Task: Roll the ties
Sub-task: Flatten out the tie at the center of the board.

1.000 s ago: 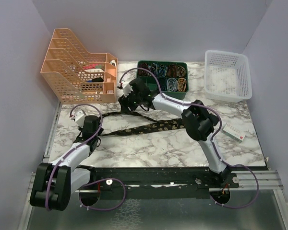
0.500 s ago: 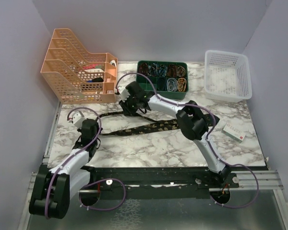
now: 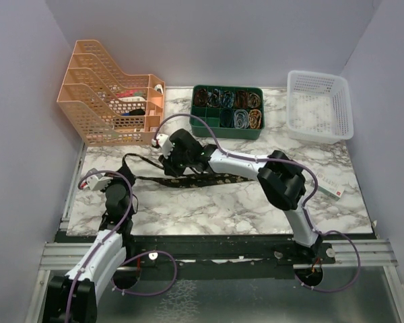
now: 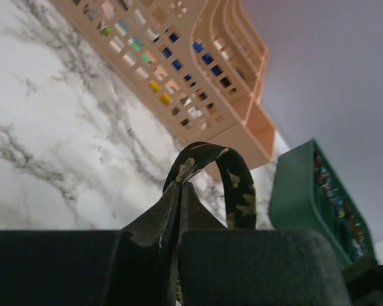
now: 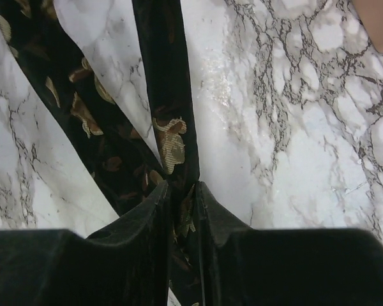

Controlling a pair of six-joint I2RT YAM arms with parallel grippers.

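1. Top view. Shows the long black, gold-flecked tie (image 3: 209, 180) lying across the middle of the marble table (image 3: 256, 208), in front of the orange file rack (image 3: 101, 124) and the green tray (image 3: 252, 133). Places the left gripper (image 3: 119, 192) at the tie's left end, raised higher compared with 1 second ago. Places the right gripper (image 3: 170, 163) on the tie as well, shifted left along it. Leaves a slack loop between the 2 grippers where the fabric ran straighter before.
2. Left wrist view. Shows the left gripper (image 4: 179, 191) with fingers pressed together, pinching the tie (image 4: 233, 185), which arches up in a small loop just above them. Sets the rack (image 4: 204, 83) and tray (image 4: 297, 191) behind.
3. Right wrist view. Shows the right gripper (image 5: 182, 191) part open around a narrow strand of the tie (image 5: 159, 76), with the wider patterned part flat on the marble just beside.
4. Reads as gathering and doubling only. No coil visible, so rolling looks barely begun.
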